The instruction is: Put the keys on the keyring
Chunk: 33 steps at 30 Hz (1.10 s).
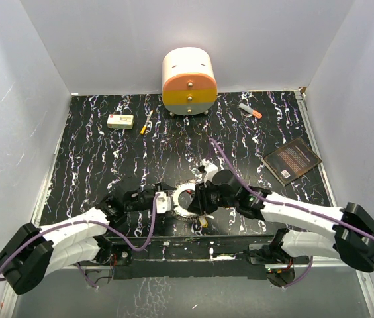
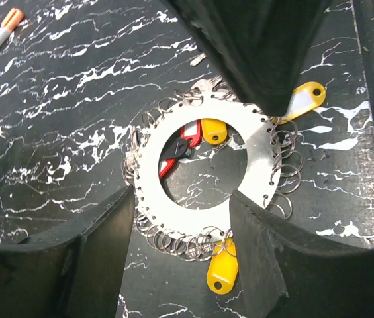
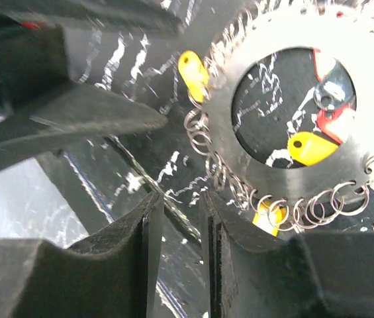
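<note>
Several keys (image 2: pixel 213 130) show around the keyring (image 2: pixel 256 156) from the left wrist: red and yellow ones inside its hole, one yellow tag at the near rim, and another off the far-right rim. The keyring lies flat on the table (image 2: pixel 61 132), with wire loops (image 2: pixel 286 175) fringing its edge. The left gripper (image 2: pixel 181 195) is spread wide, its fingers (image 2: pixel 100 258) straddling the keyring's near rim; touching or not, I cannot tell.

Over to the right wrist: the right gripper (image 3: pixel 180 202) holds its fingers partly open, a clear gap between them and nothing in it, just off the keyring's rim.

From the top, both grippers crowd the keyring from either side. A round cabinet (image 1: pixel 188 83) stands well beyond it, and a marker (image 1: pixel 250 110) lies beyond and to the right.
</note>
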Available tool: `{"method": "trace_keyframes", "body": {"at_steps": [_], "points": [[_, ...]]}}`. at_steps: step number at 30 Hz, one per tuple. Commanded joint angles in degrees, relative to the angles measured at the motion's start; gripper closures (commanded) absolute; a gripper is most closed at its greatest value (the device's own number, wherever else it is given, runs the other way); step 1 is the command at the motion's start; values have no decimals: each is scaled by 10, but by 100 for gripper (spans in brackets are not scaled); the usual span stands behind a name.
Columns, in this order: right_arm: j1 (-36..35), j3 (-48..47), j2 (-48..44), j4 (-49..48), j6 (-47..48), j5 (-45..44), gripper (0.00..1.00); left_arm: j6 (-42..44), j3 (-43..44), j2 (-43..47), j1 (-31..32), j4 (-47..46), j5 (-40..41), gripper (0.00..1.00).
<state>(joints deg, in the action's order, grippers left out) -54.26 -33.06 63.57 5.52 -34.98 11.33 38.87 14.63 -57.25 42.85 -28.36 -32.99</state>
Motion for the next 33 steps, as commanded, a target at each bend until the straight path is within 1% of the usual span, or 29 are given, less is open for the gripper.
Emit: {"method": "trace_keyframes", "body": {"at_steps": [1,6,7,9,33], "points": [[-3,-12,43,10,4,16,66,-19,-2,18,-9,8,10,40],[-7,-25,97,-6,4,30,67,-15,1,24,-13,14,9,34],[-9,-30,107,-8,1,31,67,-14,0,25,-12,15,8,29],[-12,-38,125,-10,-4,29,67,-15,-2,28,-12,15,7,26],[-16,-65,194,-28,-18,-10,66,-32,-1,42,-13,12,-12,25]]}}
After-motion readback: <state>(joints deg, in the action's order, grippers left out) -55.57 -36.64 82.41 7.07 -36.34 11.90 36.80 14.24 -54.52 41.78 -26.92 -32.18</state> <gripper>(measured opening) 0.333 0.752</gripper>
